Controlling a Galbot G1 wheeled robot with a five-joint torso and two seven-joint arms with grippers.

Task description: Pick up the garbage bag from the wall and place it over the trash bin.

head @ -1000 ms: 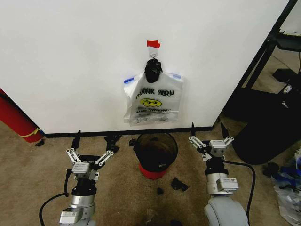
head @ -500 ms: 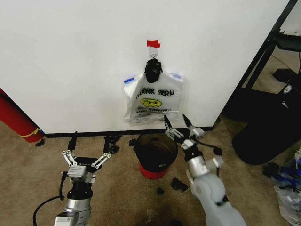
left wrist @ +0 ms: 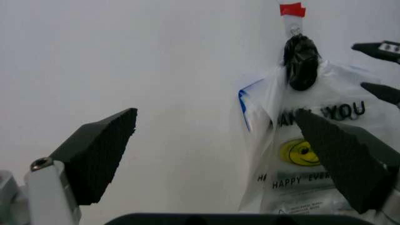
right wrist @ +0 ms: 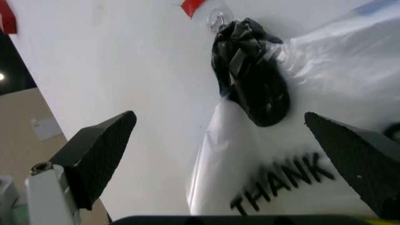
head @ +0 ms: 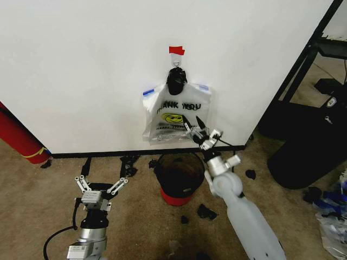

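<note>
The garbage bag (head: 174,116), see-through with a black "THANK YOU" print and a yellow smiley, hangs on the white wall (head: 81,70). It hangs from a small hook (right wrist: 218,18) under a red tape strip (head: 176,50), gathered by a black knot (head: 177,80). My right gripper (head: 199,130) is open, raised just in front of the bag's lower right part. The right wrist view looks closely at the knot (right wrist: 253,84) and the print. The red trash bin (head: 174,197) stands on the carpet below the bag. My left gripper (head: 102,187) is open and low, left of the bin.
A red roll (head: 19,135) leans at the far left. A large black bulky thing (head: 306,157) and a black rack frame (head: 303,65) stand to the right. Black scraps (head: 206,212) lie on the carpet around the bin. A black baseboard (head: 108,153) runs along the wall.
My right arm has swung in from the right of the bin, open, to the bag's lower right. The left gripper has shifted a little lower. The bag still hangs.
</note>
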